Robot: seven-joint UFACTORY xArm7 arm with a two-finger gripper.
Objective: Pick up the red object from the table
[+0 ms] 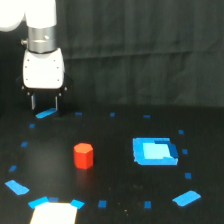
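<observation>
The red object (83,155) is a small red-orange hexagonal block standing upright on the black table (120,135), left of centre. My gripper (45,103) hangs from the white arm at the upper left, well behind and to the left of the block. Its two dark fingers point down with a gap between them and hold nothing. The fingertips are just above a blue tape mark (45,114).
A larger blue square patch (155,151) lies to the right of the block. Small blue tape marks are scattered around the table. A bright white patch (55,213) sits at the front left edge. A dark curtain hangs behind.
</observation>
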